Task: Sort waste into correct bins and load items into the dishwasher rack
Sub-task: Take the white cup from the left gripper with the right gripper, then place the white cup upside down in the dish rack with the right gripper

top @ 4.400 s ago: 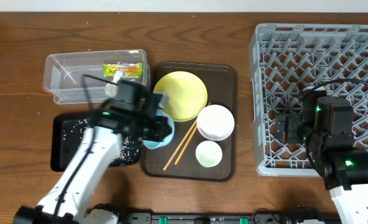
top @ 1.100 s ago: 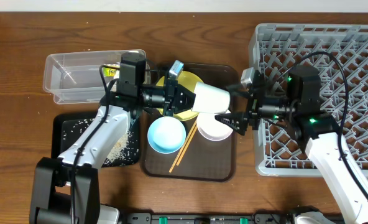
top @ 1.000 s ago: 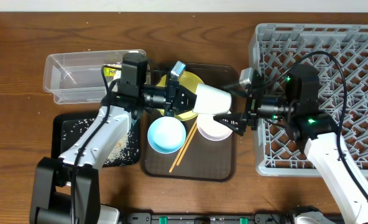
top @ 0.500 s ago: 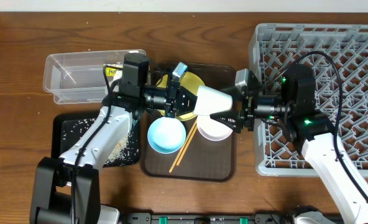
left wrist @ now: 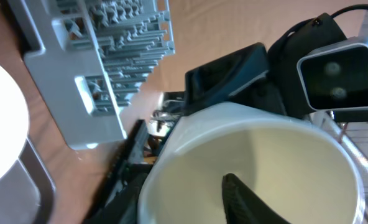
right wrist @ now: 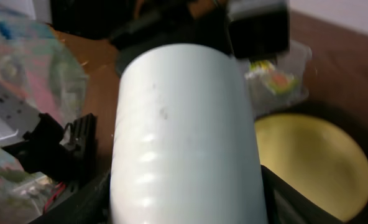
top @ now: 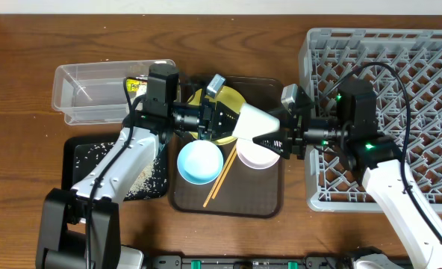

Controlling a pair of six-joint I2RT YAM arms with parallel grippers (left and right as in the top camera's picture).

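Observation:
The small white cup [top: 252, 123] hangs on its side above the brown tray, between both arms. My left gripper [top: 225, 123] is opening at its rim, with one finger inside the cup [left wrist: 252, 162] in the left wrist view. My right gripper [top: 275, 140] is closed on the cup's base [right wrist: 184, 137]. The yellow plate [top: 232, 96], light blue bowl [top: 200, 161], white bowl [top: 257, 155] and chopsticks [top: 219, 179] lie on the brown tray. The grey rack [top: 400, 52] stands at the right. The tissue is not in view.
The clear tub [top: 86, 93] at the back left holds the green-yellow wrapper [top: 135, 86]. The black tray [top: 79, 161] in front of it holds scattered rice [top: 142, 179]. The dark brown serving tray [top: 258, 202] lies in the middle.
The left arm lifted the white cup off the tray and is now letting go of it. My right gripper has moved left from the rack and closed on the cup's base.

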